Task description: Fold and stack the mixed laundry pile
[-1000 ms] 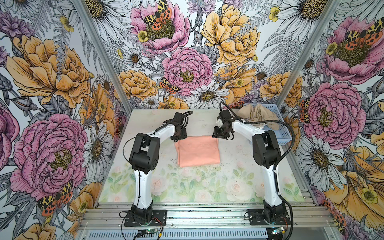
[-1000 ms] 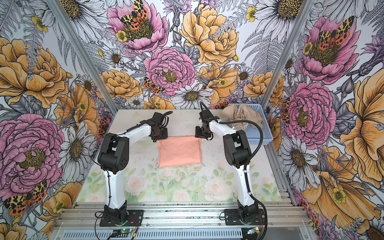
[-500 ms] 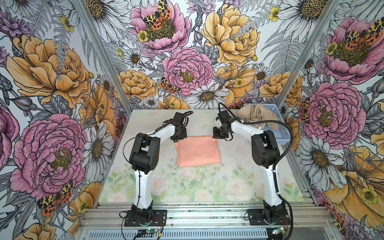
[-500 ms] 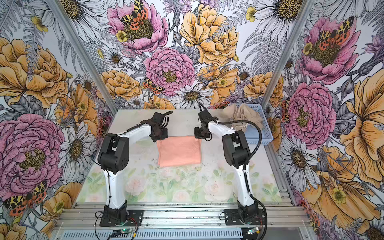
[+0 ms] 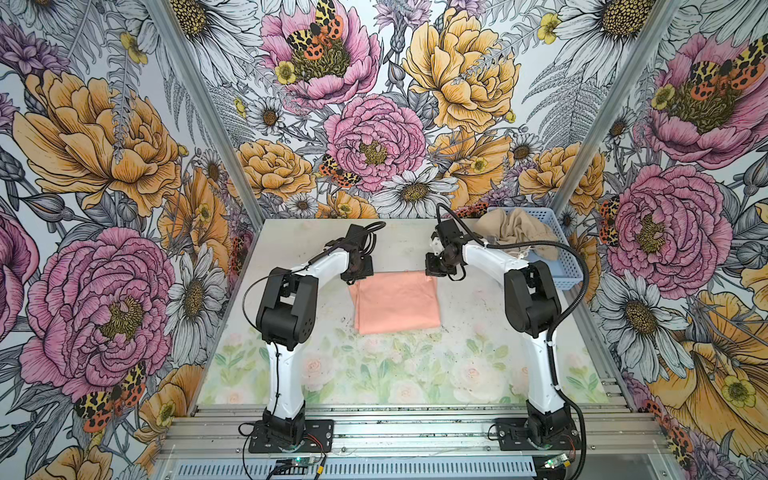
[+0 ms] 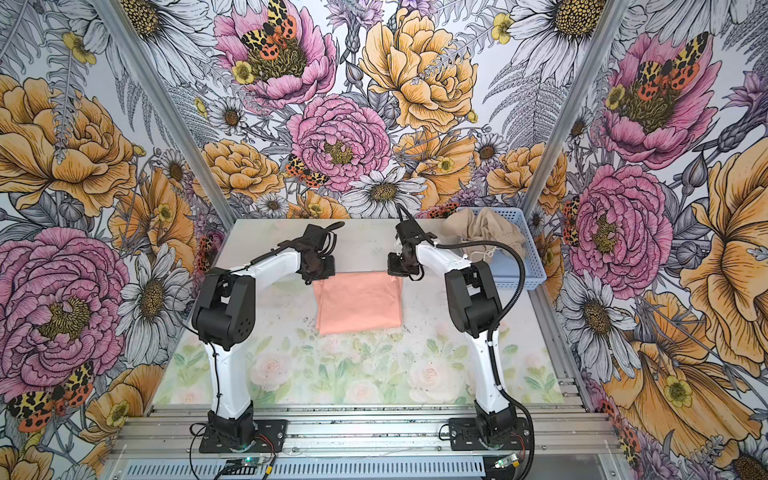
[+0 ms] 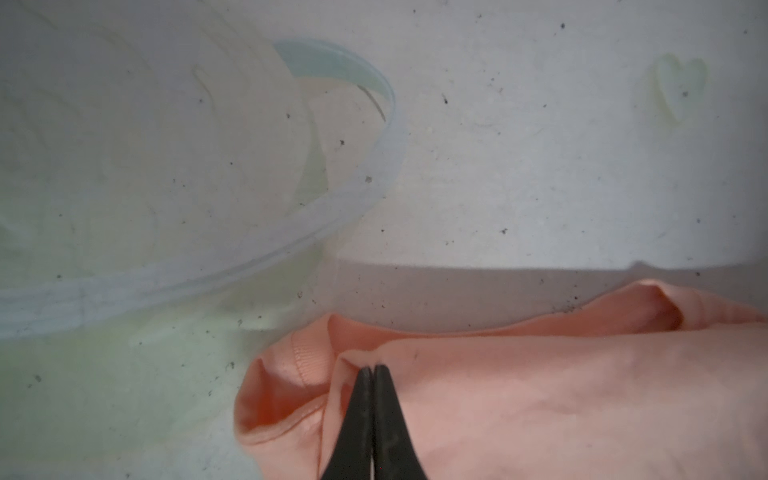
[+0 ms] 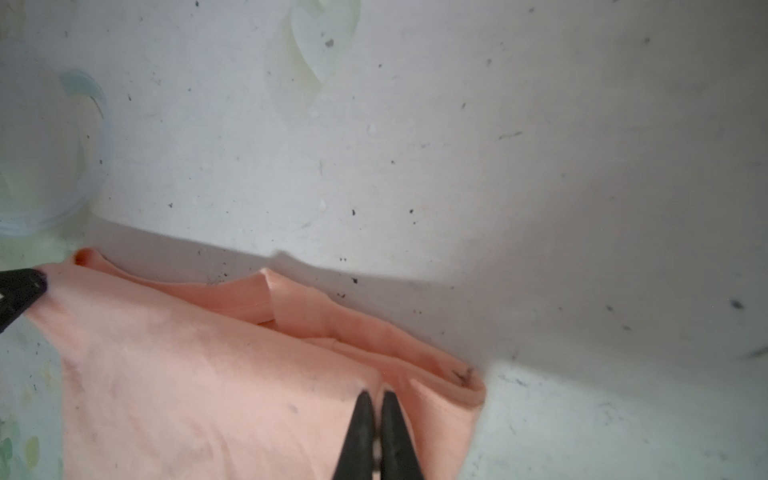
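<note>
We can read no text, label, brand, number or sign anywhere: none on the salmon-peach T-shirt (image 5: 397,303), the beige garment (image 5: 519,230), the light blue basket (image 5: 568,274) or the tabletop (image 5: 374,365).

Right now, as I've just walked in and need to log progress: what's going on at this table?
A laundry fold is in progress. The salmon-peach T-shirt lies on the table as a partly folded rectangle. The left gripper is pinched shut on its far left corner and the right gripper is pinched shut on its far right corner, both low at the cloth. The beige garment lies bunched in the light blue basket at the table's far right, not yet folded.
</note>
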You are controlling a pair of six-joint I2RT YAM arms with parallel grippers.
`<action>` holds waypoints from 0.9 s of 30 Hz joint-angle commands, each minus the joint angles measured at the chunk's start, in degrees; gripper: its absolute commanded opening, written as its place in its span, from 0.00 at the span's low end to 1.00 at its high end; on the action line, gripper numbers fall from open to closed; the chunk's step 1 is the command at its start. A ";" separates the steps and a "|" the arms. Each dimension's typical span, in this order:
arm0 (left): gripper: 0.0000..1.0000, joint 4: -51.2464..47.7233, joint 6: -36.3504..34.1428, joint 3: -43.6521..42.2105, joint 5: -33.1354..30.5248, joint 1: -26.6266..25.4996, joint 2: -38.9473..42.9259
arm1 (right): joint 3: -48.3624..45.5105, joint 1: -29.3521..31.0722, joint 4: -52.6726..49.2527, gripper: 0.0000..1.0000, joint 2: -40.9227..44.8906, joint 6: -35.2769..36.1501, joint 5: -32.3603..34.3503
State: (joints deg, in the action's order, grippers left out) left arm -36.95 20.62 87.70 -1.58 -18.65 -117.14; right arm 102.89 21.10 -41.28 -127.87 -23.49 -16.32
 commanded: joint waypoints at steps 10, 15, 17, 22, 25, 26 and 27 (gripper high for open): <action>0.00 1.53 1.79 -6.67 1.58 1.34 12.16 | -2.23 1.42 1.11 0.00 8.30 -0.68 -0.49; 0.00 1.62 1.48 -8.99 1.17 2.28 14.37 | -1.62 1.60 1.11 0.00 7.69 -0.73 -0.26; 0.00 1.62 1.44 -9.12 1.25 2.65 13.65 | -0.71 1.58 1.11 0.00 6.32 -0.69 -0.17; 0.00 2.49 0.87 -7.72 1.17 3.01 8.98 | 1.83 1.59 1.10 0.00 1.79 -0.72 -0.04; 0.00 2.47 0.48 -6.42 0.46 3.01 7.11 | 2.90 1.66 1.19 0.00 0.08 -0.77 0.59; 0.00 2.59 0.38 -6.21 0.29 3.01 6.58 | 3.26 1.62 1.17 0.00 -0.49 -0.86 0.78; 0.00 2.86 0.33 -5.97 0.26 3.10 6.04 | 3.64 1.57 1.20 0.00 -1.06 -0.88 0.88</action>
State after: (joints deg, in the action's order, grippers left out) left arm -35.59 21.15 79.92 -0.60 -16.25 -110.13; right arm 104.18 22.55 -40.84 -126.96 -23.51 -16.27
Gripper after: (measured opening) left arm 0.045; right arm 0.059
